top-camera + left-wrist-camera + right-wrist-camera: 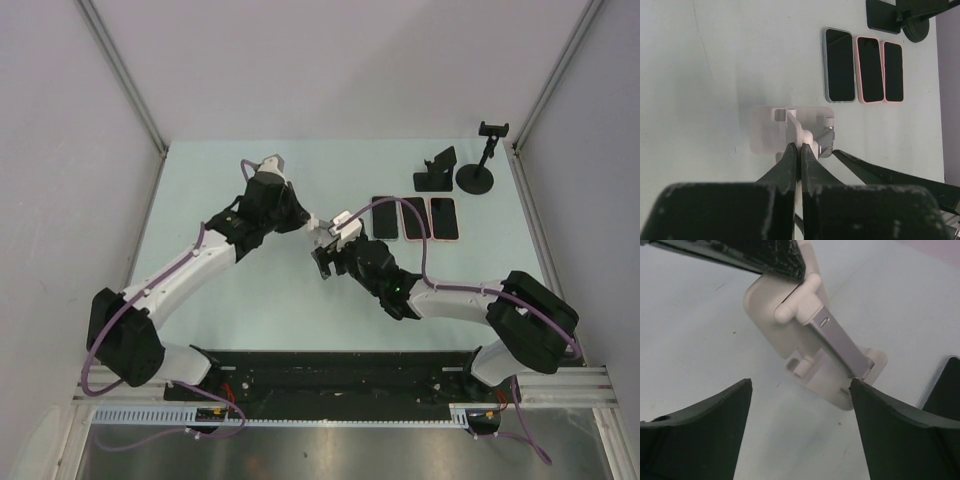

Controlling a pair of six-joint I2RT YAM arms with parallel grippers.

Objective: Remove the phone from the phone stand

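Jaws of the left gripper (799, 147) are pinched together on the upright plate of a white phone stand (769, 131) held above the tabletop (715, 75). Just beside the stand, the right gripper (800, 384) faces it, jaws wide apart. Farther right of the stand, three phones (870, 69) lie flat, side by side.

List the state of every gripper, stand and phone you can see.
Left gripper: shut on white plastic phone stand.
White plastic phone stand: no phone on it.
Right gripper: open.
Grey-cased phone: lying flat, screen dark.
Two pink-cased phones: lying flat, screens dark.
Black folding stand: empty.
Black round-base clamp stand: empty.
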